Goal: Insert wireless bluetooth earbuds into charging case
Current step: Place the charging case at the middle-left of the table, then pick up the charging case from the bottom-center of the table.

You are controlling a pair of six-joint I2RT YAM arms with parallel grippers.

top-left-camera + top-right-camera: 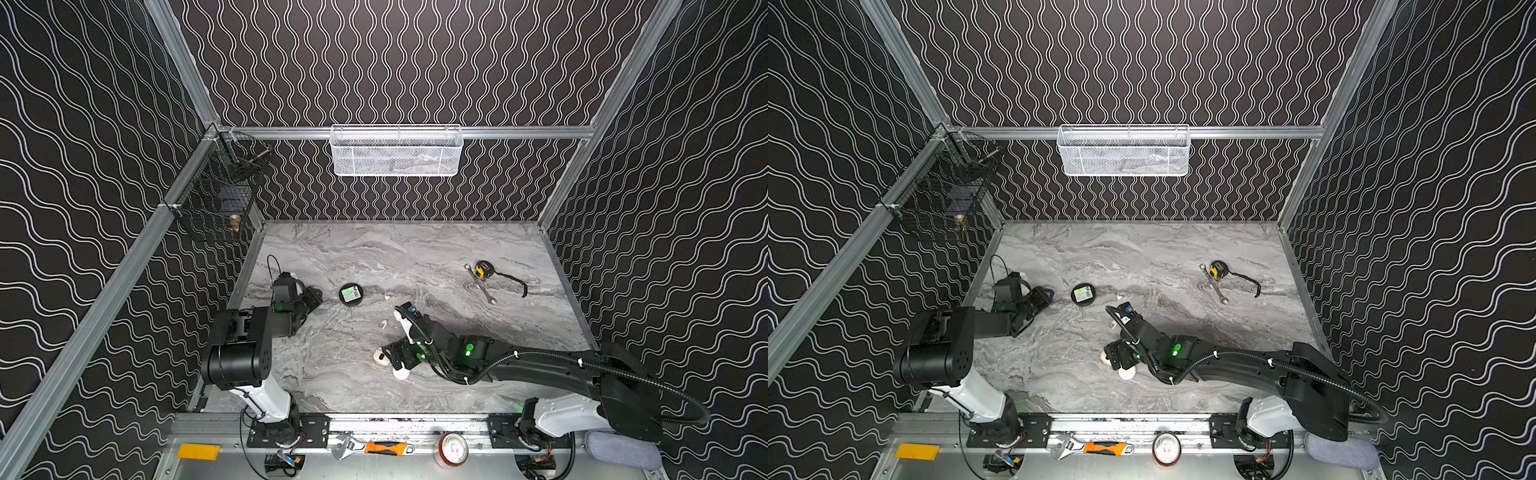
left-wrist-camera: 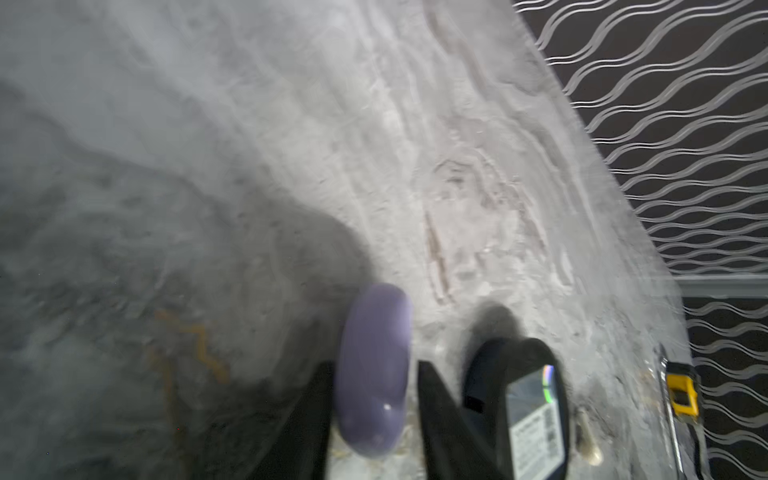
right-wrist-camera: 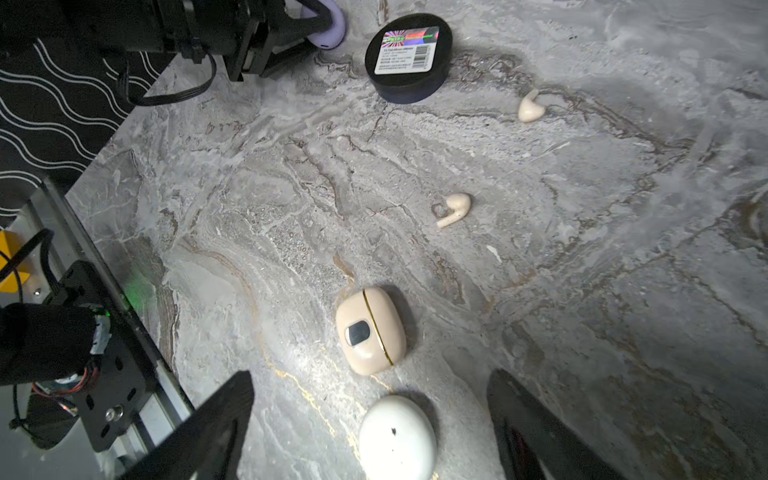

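Two loose pieces: the nearer cream earbud (image 3: pixel 455 208) and the farther cream earbud (image 3: pixel 531 109) lie bare on the marbled surface (image 3: pixel 623 270), well apart from each other.
Farther earbud: near the black round tin (image 3: pixel 409 56), on the side away from the left arm.
Cream case (image 3: pixel 370 330): flat on the surface with its seam line shut; it sits between the right fingers and the nearer earbud.
Right fingers (image 3: pixel 224 419): spread wide and holding nothing. The white case (image 3: pixel 397 436) lies in the gap between them with clear surface on either side.
Left fingers (image 2: pixel 440 415): one on each side of the lilac case (image 2: pixel 372 370), which stands on its edge. The blur hides whether they press it or merely flank it.
Key relation: both cream earbuds lie beyond the cream case as seen from the right fingers, toward the tin. The right arm looks nearer to both, since the left arm would have to reach past the tin.
Long axis: the nearer earbud's stem lies oblique to the line joining the right fingers.
Judgement: the cream pair is not yet housed, and its case probably needs opening first. A pick of the nearer earbud likely calls for a wrist turn so the fingers close across the stem.
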